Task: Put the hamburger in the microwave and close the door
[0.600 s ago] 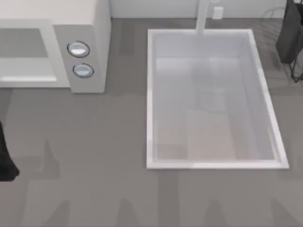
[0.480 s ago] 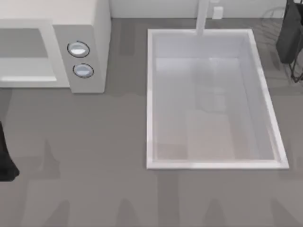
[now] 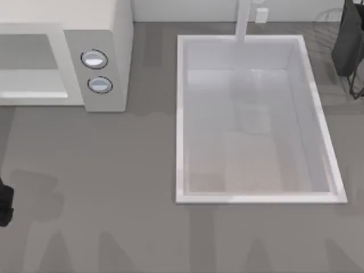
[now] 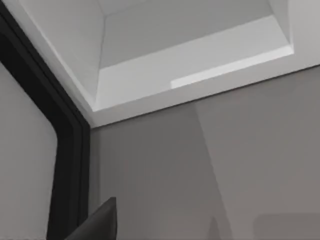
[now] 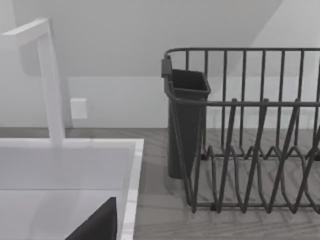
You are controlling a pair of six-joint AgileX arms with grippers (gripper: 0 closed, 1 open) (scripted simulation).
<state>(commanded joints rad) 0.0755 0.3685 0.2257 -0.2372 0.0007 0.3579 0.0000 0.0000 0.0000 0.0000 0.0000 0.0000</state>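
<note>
The off-white microwave (image 3: 108,34) stands at the table's back left, its wide cavity (image 3: 28,68) open toward the front and two round knobs (image 3: 94,59) on its side panel. The hamburger is out of view. In the left wrist view the cavity (image 4: 190,65) appears bare and white, and beside it is a pale grey panel with a dark rim, the door (image 4: 25,170), swung open. My left gripper (image 3: 3,207) sits low at the table's left edge, in front of the microwave. My right arm (image 3: 348,40) is out of the top view, off the front right.
A large white sink basin (image 3: 182,114) with a faucet (image 3: 243,20) takes up the middle and right. A dark wire dish rack (image 5: 250,150) with a cutlery cup (image 5: 185,120) stands at the back right. Bare grey counter (image 3: 114,182) lies in front of the microwave.
My left arm has drawn back toward the front along the left edge, so less of it shows. The right arm, microwave and sink have not moved.
</note>
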